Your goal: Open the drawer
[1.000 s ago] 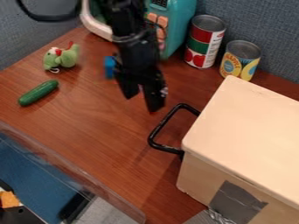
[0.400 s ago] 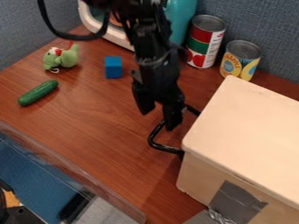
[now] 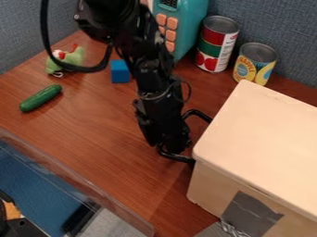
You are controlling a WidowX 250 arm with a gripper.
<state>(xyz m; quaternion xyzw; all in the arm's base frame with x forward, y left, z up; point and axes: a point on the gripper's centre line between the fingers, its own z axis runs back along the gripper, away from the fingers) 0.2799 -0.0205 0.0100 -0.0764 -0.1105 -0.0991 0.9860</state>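
Note:
The black gripper (image 3: 166, 147) hangs down at the black drawer handle (image 3: 176, 158), overlapping the handle's outer bar. Whether it holds the handle, I cannot tell. The handle sticks out to the left from the front of the pale wooden drawer box (image 3: 260, 148), whose front face is largely hidden from this angle. Part of the handle shows to the right of the gripper, near the box.
Behind the box stand a red-and-green can (image 3: 217, 44) and a yellow can (image 3: 254, 64). A teal toy microwave (image 3: 191, 23) is at the back. On the left lie a blue block (image 3: 120, 71), a green cucumber (image 3: 41, 98) and a green plush toy (image 3: 72, 59).
The gripper has moved down and to the right onto the drawer handle, then slightly back left at its lower end. The box and handle look unmoved.

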